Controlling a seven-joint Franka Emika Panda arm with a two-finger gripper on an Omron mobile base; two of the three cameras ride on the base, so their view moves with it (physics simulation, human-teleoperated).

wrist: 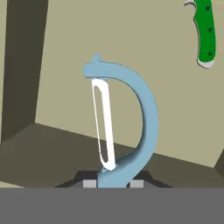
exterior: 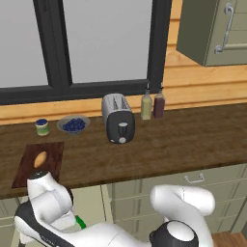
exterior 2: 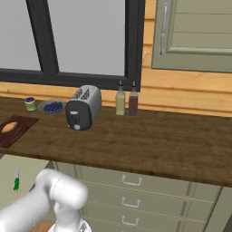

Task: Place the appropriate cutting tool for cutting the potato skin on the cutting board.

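Peeler (wrist: 131, 118) clamped in the tool (wrist: 113, 183), rising straight from it.

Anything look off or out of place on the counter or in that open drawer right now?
Nothing stands out. The toaster, bottles and berry bowl stand upright, and the potato lies on the cutting board. In the hand view the jaws hold the blue peeler by its handle end; the green-handled knife lies apart.
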